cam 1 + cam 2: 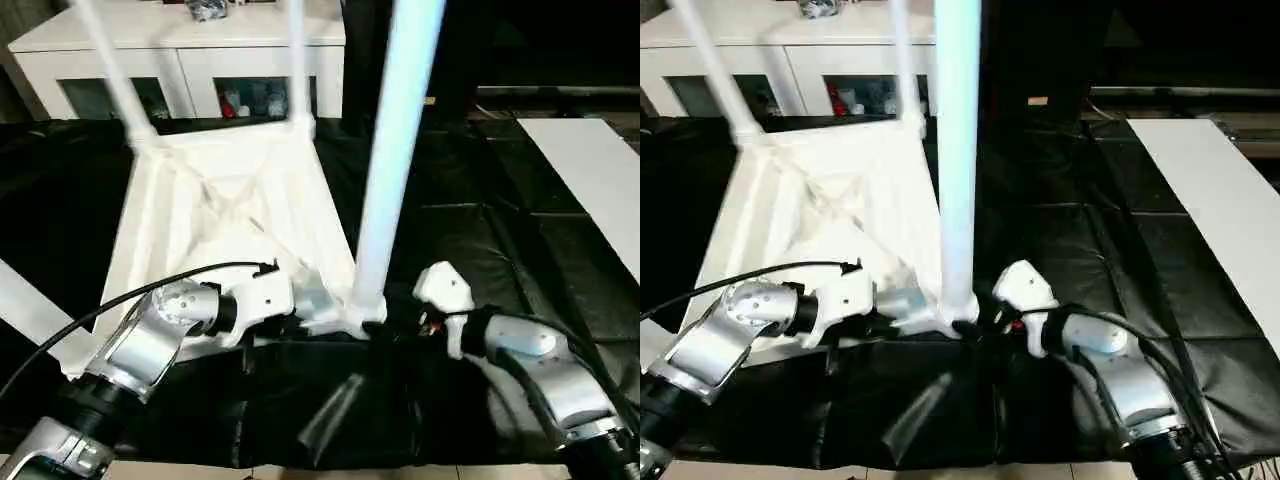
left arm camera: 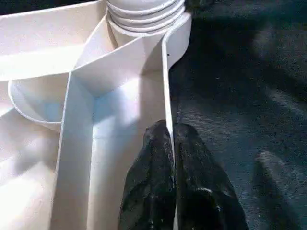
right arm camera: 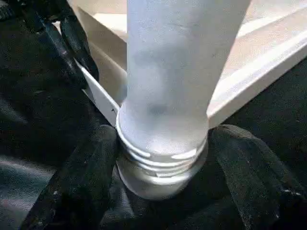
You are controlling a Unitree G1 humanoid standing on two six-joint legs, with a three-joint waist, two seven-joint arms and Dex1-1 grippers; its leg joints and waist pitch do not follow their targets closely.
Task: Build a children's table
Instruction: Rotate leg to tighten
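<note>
The white tabletop (image 1: 230,200) lies upside down on the black mat, ribbed underside up. Two legs (image 1: 115,70) (image 1: 296,60) stand in its far corner sockets. A third leg (image 1: 395,150) rises upright from the near right corner socket. My right gripper (image 3: 163,139) is at this leg's threaded base (image 3: 160,163), one finger (image 3: 81,177) on each side, shut on it. My left gripper (image 2: 169,132) is shut on the tabletop's thin near rim (image 2: 165,86), just left of that corner. Its black fingers (image 3: 76,43) also appear in the right wrist view.
The black mat (image 1: 480,220) covers the floor. A white cabinet (image 1: 180,50) with glass doors stands behind the tabletop. A flat white board (image 1: 600,190) lies on the mat at the right. Another white tube (image 1: 25,310) slants in at the left edge.
</note>
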